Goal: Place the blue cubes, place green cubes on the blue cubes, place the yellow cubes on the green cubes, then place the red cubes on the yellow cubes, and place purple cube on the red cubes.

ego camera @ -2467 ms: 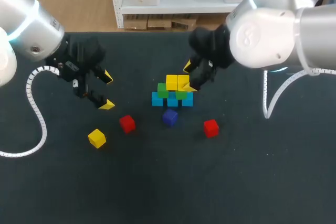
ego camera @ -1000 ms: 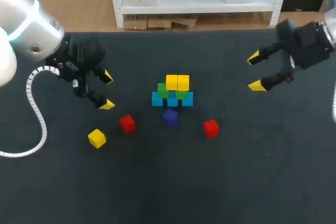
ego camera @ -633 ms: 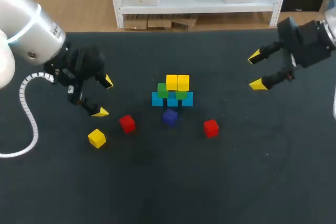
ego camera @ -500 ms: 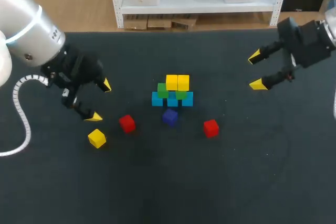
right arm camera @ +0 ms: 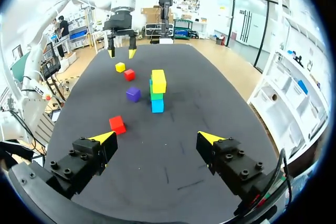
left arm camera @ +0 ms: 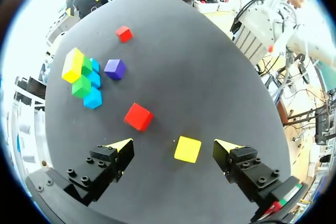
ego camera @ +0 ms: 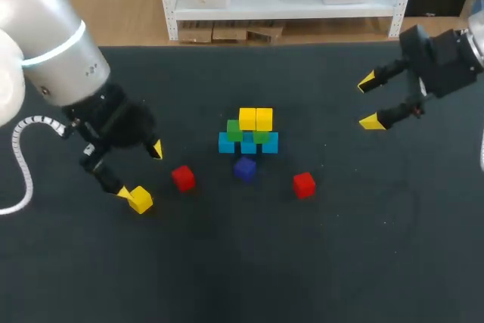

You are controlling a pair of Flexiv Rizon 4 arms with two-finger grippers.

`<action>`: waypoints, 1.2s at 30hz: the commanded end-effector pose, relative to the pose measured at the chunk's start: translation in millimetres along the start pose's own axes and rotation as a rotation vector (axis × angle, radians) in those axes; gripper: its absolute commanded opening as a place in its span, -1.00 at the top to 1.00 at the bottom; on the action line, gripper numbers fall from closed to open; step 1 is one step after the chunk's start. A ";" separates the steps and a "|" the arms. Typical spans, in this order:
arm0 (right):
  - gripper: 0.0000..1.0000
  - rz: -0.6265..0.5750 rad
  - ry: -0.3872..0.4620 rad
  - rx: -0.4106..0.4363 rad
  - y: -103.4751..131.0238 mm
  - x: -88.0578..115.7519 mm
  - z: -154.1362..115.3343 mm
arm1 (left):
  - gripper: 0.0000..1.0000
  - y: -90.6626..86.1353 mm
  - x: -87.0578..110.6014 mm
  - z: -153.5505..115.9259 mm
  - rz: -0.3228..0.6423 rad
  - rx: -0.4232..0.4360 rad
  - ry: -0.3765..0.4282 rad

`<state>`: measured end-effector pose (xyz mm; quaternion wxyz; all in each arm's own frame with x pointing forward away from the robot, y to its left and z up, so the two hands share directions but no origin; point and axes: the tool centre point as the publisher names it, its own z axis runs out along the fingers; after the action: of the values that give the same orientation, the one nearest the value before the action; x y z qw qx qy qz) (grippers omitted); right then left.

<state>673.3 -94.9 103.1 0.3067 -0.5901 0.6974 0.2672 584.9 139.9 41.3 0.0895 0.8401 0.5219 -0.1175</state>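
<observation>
Nearest, the left gripper (ego camera: 139, 171) hangs spread wide over a loose yellow cube (ego camera: 140, 199), likely the next piece to go up. A red cube (ego camera: 182, 178), a second red cube (ego camera: 304, 184) and the purple cube (ego camera: 244, 169) lie unstacked on the table. Beyond them the stack (ego camera: 249, 132) shows blue, green and two yellow cubes. The right gripper (ego camera: 368, 101) hangs open and empty, well apart.
</observation>
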 end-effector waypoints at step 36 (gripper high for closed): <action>-1.00 -0.001 -0.003 -0.001 -1.0 0.4 0.9 | 0.15 -18.1 22.4 42.4 -0.015 0.053 -0.023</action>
<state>673.2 -95.1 103.2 0.3068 -0.5902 0.6972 0.2673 571.4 156.6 -3.6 0.0731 0.8359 0.5253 -0.1414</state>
